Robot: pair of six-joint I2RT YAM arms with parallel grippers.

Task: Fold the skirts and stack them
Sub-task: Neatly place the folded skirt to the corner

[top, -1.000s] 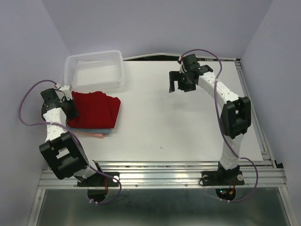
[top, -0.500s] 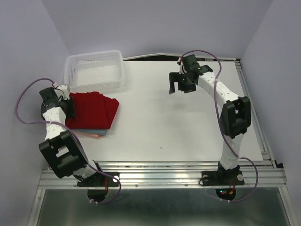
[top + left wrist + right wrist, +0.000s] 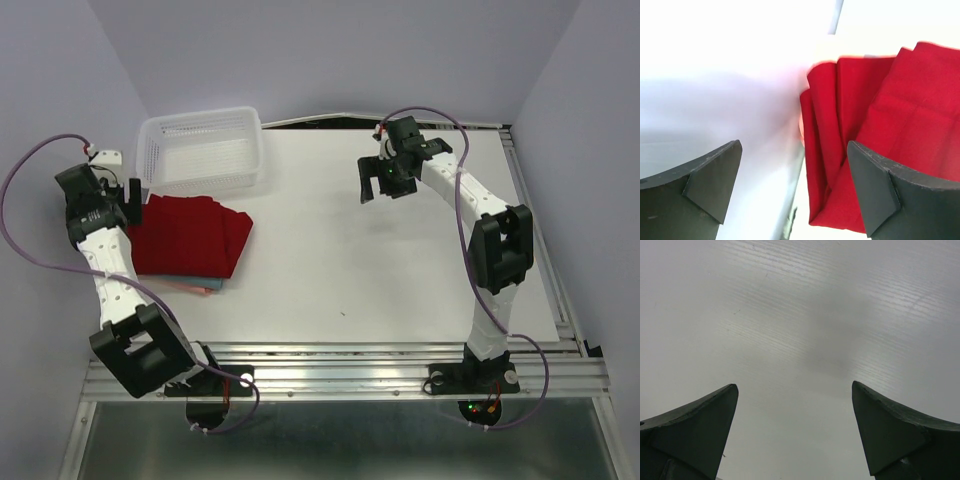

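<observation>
Folded skirts are stacked by the table's left edge; left gripper and right gripper are held wide open, empty.

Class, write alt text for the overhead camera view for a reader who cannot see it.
A folded dark red skirt tops a stack at the table's left edge, a blue-grey skirt and a pink skirt peeking beneath, in front of a white mesh basket. The left tool hangs open beside the stack, the right tool open over bare table farther back.
</observation>
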